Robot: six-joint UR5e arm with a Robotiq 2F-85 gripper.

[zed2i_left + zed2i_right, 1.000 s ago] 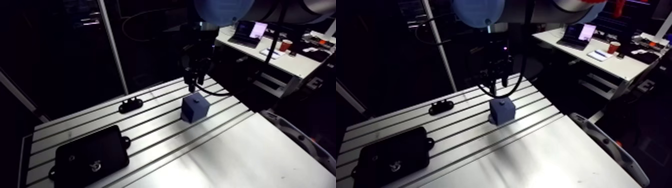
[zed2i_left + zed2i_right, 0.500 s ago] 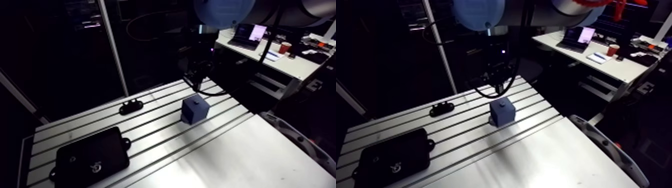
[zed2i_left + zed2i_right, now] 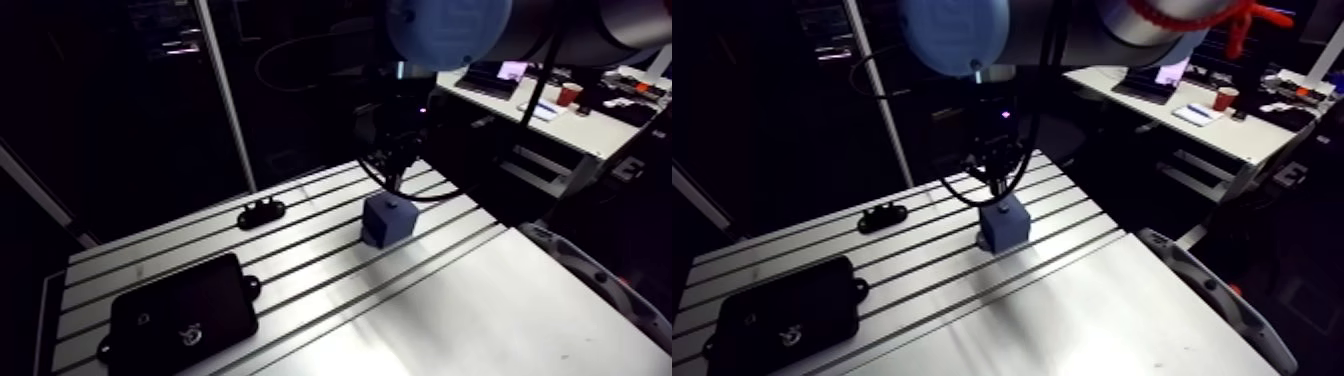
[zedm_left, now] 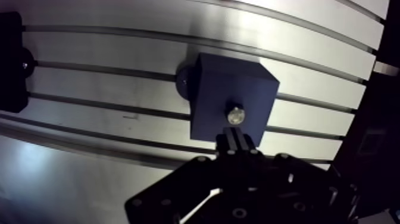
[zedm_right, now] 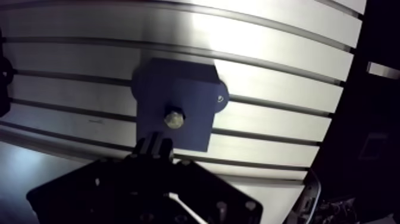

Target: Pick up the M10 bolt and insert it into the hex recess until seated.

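Bolt (image 4: 236, 114) stands in block (image 4: 214, 89), centre of arm view; pincer (image 4: 238, 140) clenched, empty, just short of it; bolt likely light, stiff, slick, so grip the exposed end

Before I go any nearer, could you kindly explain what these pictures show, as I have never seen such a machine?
It is a single robot arm working over a slotted metal table. Two pictures come from a camera standing apart from the arm, looking down at the table. The other two come from a camera on the wrist, looking down past the jaws. On the table are a blue block, a flat black tray and a small black bracket. A bolt stands in the top of the block. The jaws look shut and hold nothing; they hang just above the block, close to the bolt.
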